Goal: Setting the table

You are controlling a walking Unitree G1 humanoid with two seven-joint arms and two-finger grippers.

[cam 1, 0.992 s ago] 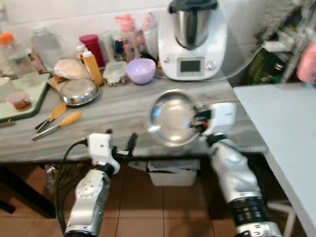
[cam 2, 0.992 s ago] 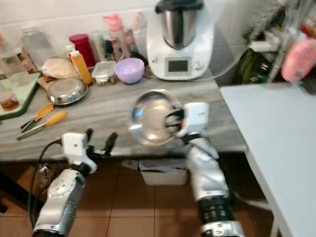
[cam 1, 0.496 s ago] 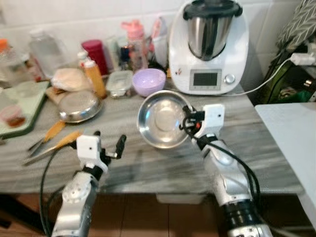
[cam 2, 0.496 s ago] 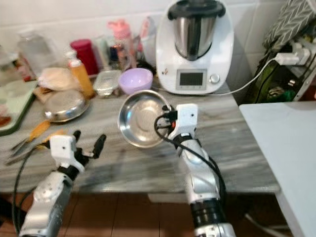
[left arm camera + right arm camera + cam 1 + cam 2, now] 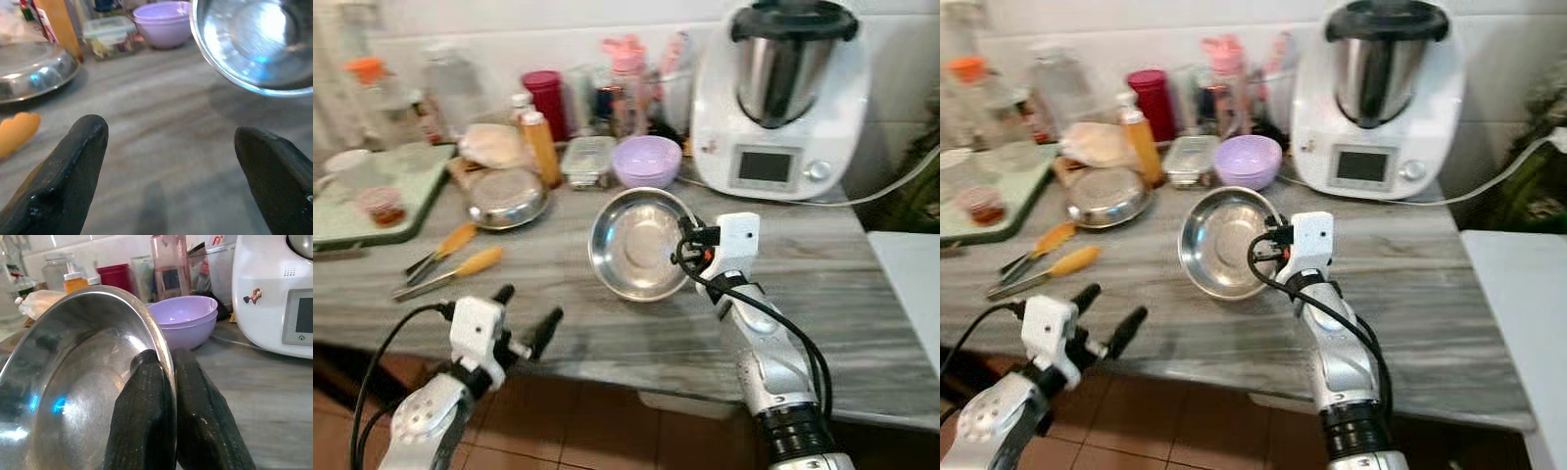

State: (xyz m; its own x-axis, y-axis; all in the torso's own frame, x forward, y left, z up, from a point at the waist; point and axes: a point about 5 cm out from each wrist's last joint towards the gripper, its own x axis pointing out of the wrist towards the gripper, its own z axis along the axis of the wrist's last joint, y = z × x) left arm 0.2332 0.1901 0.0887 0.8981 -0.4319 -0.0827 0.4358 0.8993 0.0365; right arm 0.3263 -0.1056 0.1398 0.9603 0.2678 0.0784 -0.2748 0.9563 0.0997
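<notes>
Early days on setting the table: right hand (image 5: 164,382) is clamped on the rim of the steel bowl (image 5: 634,245), tilted above the bench (image 5: 862,284) middle, left hand (image 5: 524,318) spread wide, nothing placed.

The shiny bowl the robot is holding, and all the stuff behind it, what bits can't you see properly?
- Steel bowl: its underside faces away from the head views; the right gripper covers part of its rim in the right wrist view.
- Bottles at the wall: labels too blurred to read.
- Small jar on the green tray: contents too small to tell.
</notes>
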